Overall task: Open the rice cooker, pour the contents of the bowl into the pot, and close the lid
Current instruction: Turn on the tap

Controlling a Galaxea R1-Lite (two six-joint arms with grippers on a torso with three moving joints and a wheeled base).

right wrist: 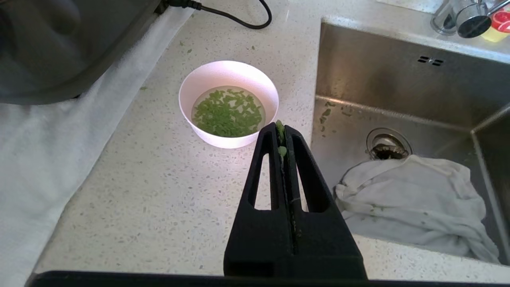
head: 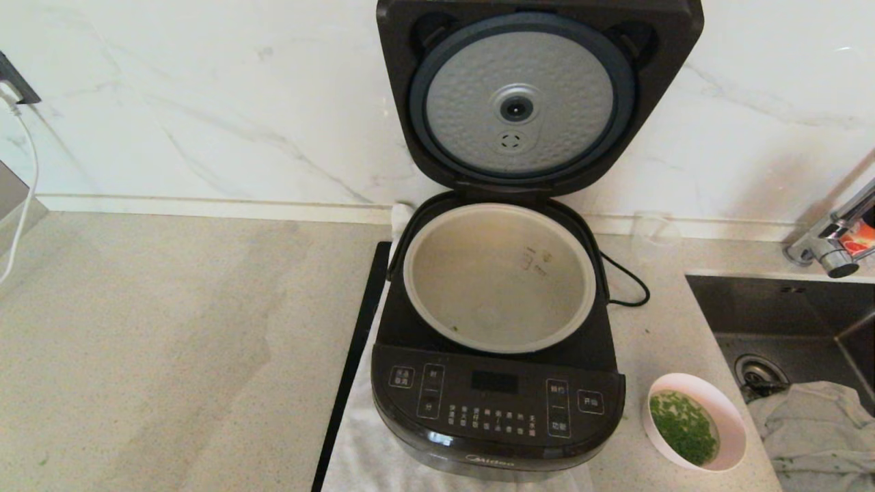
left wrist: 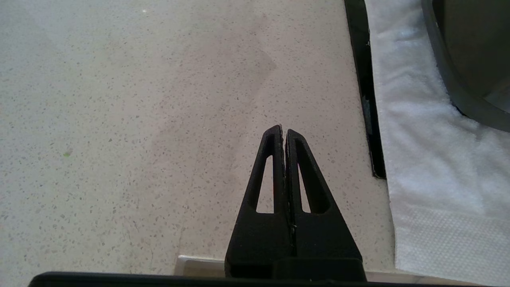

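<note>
The bowl (head: pixel 696 421) sits on the counter (head: pixel 171 355) just to the right of the rice cooker (head: pixel 497 383), near the front edge and close beside the sink (head: pixel 786 321), and it holds chopped green bits (right wrist: pixel 228 112) floating in clear liquid. I judge it light and rigid, with a smooth thin wall that may be slick if wet; the liquid will slosh, so I would take it by the rim on the side nearest me, one finger inside and one outside, and keep it level until it is over the pot (head: pixel 499 277). The pot stands uncovered, since the lid (head: pixel 540 96) is swung up against the wall behind, so opening looks done and pouring is the step ahead. My right gripper (right wrist: pixel 281 129) hovers over the counter just short of the bowl, its jaws pressed together on nothing but a couple of green scraps stuck at the tips; it must open before any grasp. My left gripper (left wrist: pixel 282 131) hangs idle over bare counter left of the cooker, beside the white towel (left wrist: pixel 418 151) under it, jaws likewise closed and empty. A crumpled cloth (right wrist: pixel 414 195) lies in the sink.
</note>
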